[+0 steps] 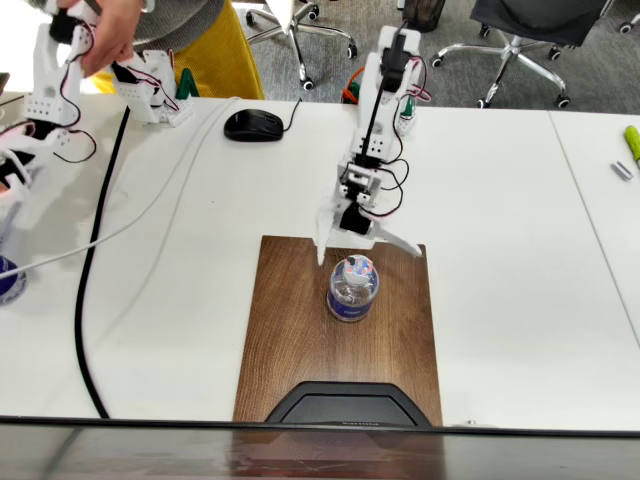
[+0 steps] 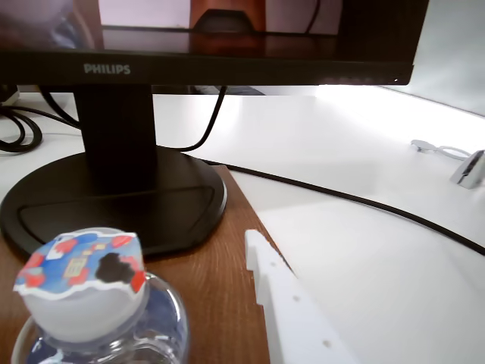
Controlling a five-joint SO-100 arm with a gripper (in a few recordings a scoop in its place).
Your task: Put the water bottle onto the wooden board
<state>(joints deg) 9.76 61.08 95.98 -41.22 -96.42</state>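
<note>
The water bottle [image 1: 353, 290] stands upright on the wooden board [image 1: 290, 340], in the board's upper half in the fixed view. My gripper [image 1: 370, 256] hangs just above and behind the bottle's cap, open, its two white fingers spread wide to either side and touching nothing. The wrist view looks down past the bottle's cap [image 2: 79, 284], which has a torn blue and red seal, at the lower left. One white finger [image 2: 292, 315] reaches in at the lower right, apart from the bottle. Brown board [image 2: 223, 296] shows between them.
A black monitor base [image 1: 348, 405] sits on the board's near end; its stand [image 2: 114, 189] rises close behind the bottle. A black mouse [image 1: 254, 124] lies at the back. A black cable [image 1: 88, 290] runs down the left. White table lies to the right.
</note>
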